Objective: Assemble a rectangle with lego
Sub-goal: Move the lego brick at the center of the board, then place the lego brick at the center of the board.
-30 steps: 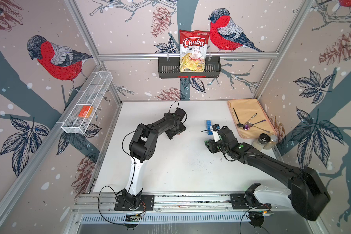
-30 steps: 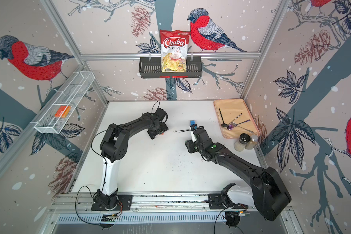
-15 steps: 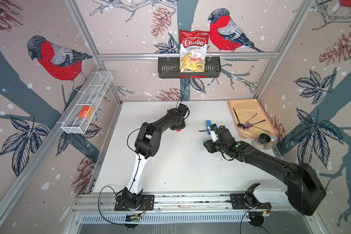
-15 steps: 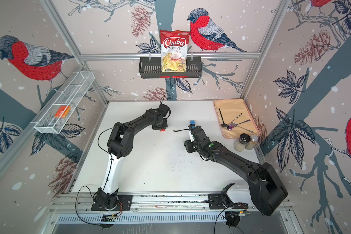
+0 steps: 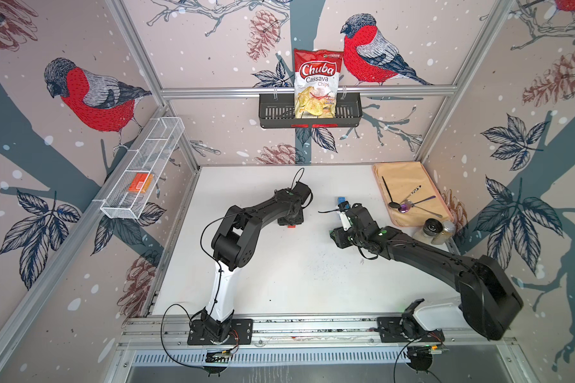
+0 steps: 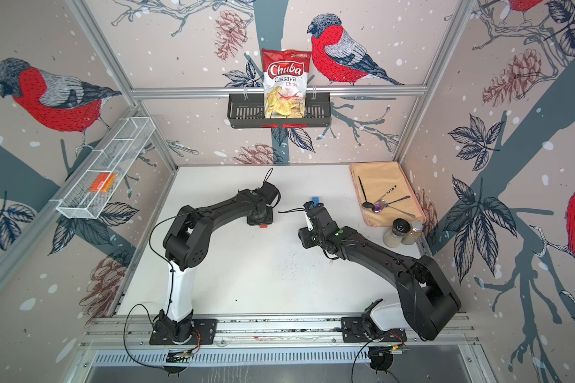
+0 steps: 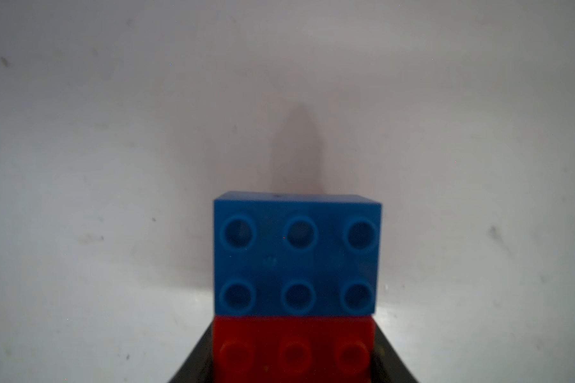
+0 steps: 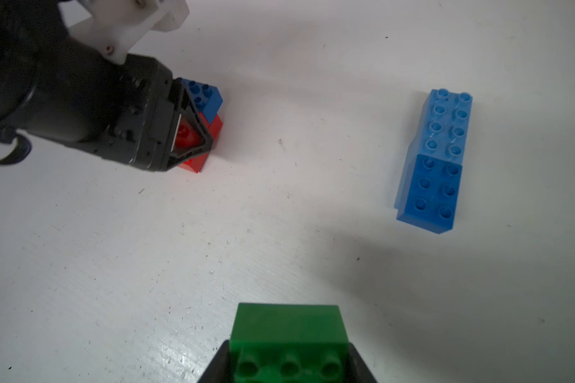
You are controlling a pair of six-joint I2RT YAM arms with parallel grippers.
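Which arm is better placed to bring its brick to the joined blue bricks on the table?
Probably right: the right gripper holds the green brick, and the joined blue bricks lie nearer to it than to the left gripper.

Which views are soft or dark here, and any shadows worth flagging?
Left wrist view: dim and soft, blue brick and red brick blurred, a dark shadow on the table beyond them. Right wrist view: green brick out of focus up close, joined blue bricks sharp. Both top views: sharp, evenly lit.
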